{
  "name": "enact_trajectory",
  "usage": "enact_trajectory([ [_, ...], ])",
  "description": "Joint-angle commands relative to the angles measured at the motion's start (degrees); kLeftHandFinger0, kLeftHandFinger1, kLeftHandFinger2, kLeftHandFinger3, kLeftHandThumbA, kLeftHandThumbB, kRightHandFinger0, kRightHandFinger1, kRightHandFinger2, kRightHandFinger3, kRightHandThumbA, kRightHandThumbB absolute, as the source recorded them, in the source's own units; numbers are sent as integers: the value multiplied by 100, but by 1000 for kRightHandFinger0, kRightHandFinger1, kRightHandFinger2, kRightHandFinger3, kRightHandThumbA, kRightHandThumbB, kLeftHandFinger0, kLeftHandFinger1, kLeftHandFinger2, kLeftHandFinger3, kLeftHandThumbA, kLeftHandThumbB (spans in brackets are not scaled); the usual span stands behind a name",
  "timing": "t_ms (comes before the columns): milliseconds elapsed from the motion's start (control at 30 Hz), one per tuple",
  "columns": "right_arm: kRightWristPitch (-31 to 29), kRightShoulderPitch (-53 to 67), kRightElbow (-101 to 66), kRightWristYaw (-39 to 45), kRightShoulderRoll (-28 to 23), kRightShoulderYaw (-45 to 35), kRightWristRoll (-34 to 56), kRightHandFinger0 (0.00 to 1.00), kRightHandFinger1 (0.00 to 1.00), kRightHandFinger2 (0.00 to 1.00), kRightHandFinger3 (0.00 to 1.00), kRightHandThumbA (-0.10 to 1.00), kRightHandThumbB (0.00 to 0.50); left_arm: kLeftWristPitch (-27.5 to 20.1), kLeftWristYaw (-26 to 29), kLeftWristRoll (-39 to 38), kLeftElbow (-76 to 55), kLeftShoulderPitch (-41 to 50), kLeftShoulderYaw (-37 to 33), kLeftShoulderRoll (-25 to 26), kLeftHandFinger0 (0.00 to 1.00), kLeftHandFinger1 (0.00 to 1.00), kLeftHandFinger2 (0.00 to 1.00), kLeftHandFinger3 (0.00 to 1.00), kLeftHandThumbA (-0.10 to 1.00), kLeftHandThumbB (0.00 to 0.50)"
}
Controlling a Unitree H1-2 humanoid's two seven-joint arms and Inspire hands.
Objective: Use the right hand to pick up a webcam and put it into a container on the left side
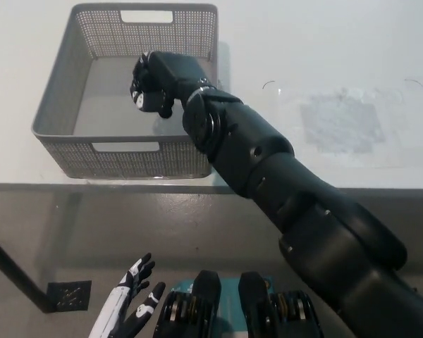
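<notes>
While the black right arm is stretched across the table from the lower right, the scene is set out as follows.

Right hand: the black right hand [155,88] is held over the inside of the container, its fingers curled tightly into a fist.
Grasp: a small pale patch is seen at the front of the fist, but whether the webcam is enclosed by the fingers cannot be told.
Webcam: no webcam is made out on the table or on the container floor; its place cannot be told.
Container: the grey perforated plastic basket [63,91], rectangular with a cut-out handle slot in the near and far walls, is placed on the left part of the table, near its front edge.
Container floor: the visible part of the smooth grey floor is seen bare to the left of the fist; the part under the fist is hidden.
Table: the pale white tabletop [352,70] is crossed by the right arm; a dull scuffed patch is seen to the right of the arm.
Left hand: the white left hand [130,299] is kept low at the bottom left, below the table edge, with its fingers spread apart and nothing held.
</notes>
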Motion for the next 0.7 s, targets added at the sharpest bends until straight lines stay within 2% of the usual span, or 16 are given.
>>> enact_trajectory([
  [0,-156,-171,-32,-230,24,86,-76,0,309,710,610,-100,273,-243,-3,111,-194,-60,-41,66,1000,1000,1000,1000,790,66],
  [100,-144,-109,4,-224,29,130,-81,7,360,737,612,-100,281,-292,-19,87,-199,-76,-39,86,1000,1000,1000,1000,771,41],
  [133,-51,-118,21,-163,38,168,-108,54,385,730,706,-100,274,-297,-17,106,-203,-74,-44,91,1000,1000,1000,1000,765,36],
  [167,-9,-148,26,-142,31,180,-109,50,370,664,684,-100,272,-285,-23,115,-219,-103,-40,105,1000,1000,1000,1000,764,37],
  [200,145,-196,38,40,33,215,-120,251,548,844,915,47,247,-299,-27,127,-213,-104,-48,111,1000,1000,1000,1000,766,46],
  [233,283,-278,55,185,15,247,-134,280,542,821,965,160,250,-291,-29,133,-199,-164,-52,109,1000,1000,1000,1000,767,46],
  [267,333,-316,69,385,-1,251,-111,507,690,901,1000,327,263,-300,-36,126,-196,-173,-57,112,1000,1000,1000,1000,769,50],
  [300,397,-356,80,588,-23,287,-116,1000,1000,1000,1000,487,291,-330,-47,125,-189,-185,-62,132,1000,1000,1000,1000,777,59],
  [333,394,-357,74,645,-54,333,-147,1000,1000,1000,1000,565,289,-311,-48,128,-192,-187,-63,132,1000,1000,1000,1000,778,59],
  [367,391,-354,69,658,-73,362,-164,1000,1000,1000,1000,584,298,-297,-48,130,-196,-189,-64,134,1000,1000,1000,1000,777,59],
  [400,389,-342,55,670,-106,358,-137,1000,1000,1000,1000,662,316,-271,-46,152,-218,-187,-73,139,1000,1000,1000,1000,777,56],
  [433,415,-337,41,728,-141,333,-98,1000,1000,1000,1000,784,340,-303,-35,189,-217,-189,-86,148,1000,1000,1000,1000,785,54],
  [467,426,-330,37,742,-151,318,-78,1000,1000,1000,1000,855,363,-316,-37,208,-218,-187,-98,160,1000,1000,1000,1000,788,46],
  [500,429,-312,30,773,-197,269,-25,1000,1000,1000,1000,1000,394,-372,-34,242,-201,-187,-119,177,1000,1000,1000,1000,790,47],
  [667,414,-354,-35,895,-300,74,151,1000,1000,1000,1000,1000,403,-366,-5,264,-172,-153,-146,167,1000,1000,1000,1000,797,56],
])
